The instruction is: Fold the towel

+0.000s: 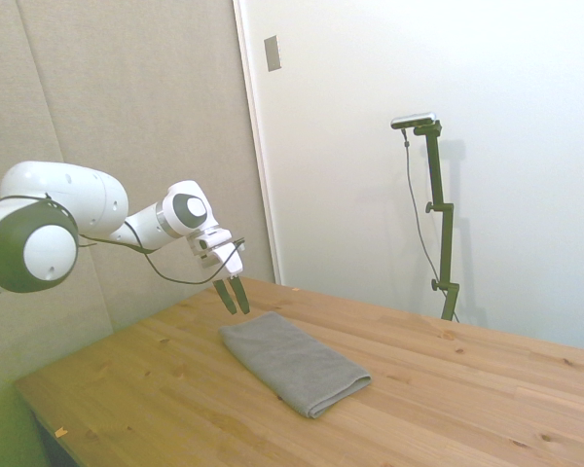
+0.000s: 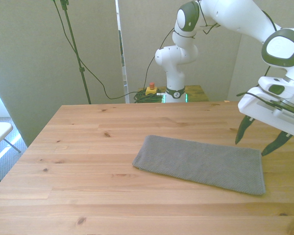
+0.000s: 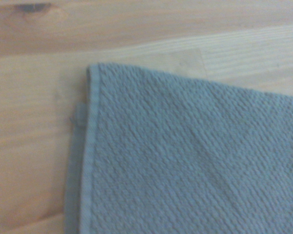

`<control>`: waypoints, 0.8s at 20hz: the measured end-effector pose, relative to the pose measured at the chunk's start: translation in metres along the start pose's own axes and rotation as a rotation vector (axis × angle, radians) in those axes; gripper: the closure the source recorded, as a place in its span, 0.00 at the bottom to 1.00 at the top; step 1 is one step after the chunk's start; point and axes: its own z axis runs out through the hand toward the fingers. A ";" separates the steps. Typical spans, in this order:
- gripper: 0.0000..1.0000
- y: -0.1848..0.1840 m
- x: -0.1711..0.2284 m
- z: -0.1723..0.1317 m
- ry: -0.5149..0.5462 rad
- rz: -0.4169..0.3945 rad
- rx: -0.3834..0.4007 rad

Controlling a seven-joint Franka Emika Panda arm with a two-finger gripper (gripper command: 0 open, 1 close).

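The grey towel (image 2: pixel 202 166) lies flat and layered on the wooden counter (image 2: pixel 88 161) — the end effector (image 2: pixel 258 142), fingers spread, hovers over its far-right end in the front view.

Running off the wrist view's edges: the grey towel (image 3: pixel 185 161), only one hemmed corner showing. Being cropped by the front view's right edge: the gripper's (image 2: pixel 258 142) housing.

Wooden table (image 2: pixel 88 147), knotty planks, grey towel (image 2: pixel 201 164) lying flat on it, folded in layers
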 end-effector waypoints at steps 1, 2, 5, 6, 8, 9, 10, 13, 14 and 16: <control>0.00 -0.009 -0.004 0.001 -0.002 -0.001 0.000; 0.00 -0.016 -0.008 0.001 -0.007 -0.003 0.002; 0.00 -0.033 -0.021 -0.001 -0.013 -0.012 0.001; 0.00 -0.037 -0.028 -0.002 -0.016 -0.015 -0.002; 0.00 -0.043 -0.039 -0.002 -0.021 -0.020 -0.014; 0.00 -0.045 -0.044 0.000 -0.017 -0.022 -0.023; 0.00 -0.048 -0.048 0.002 -0.014 -0.024 -0.028; 0.00 -0.053 -0.055 0.009 -0.012 -0.023 -0.039; 0.00 -0.054 -0.055 0.012 -0.011 -0.022 -0.041; 0.00 -0.055 -0.056 0.017 -0.009 -0.022 -0.048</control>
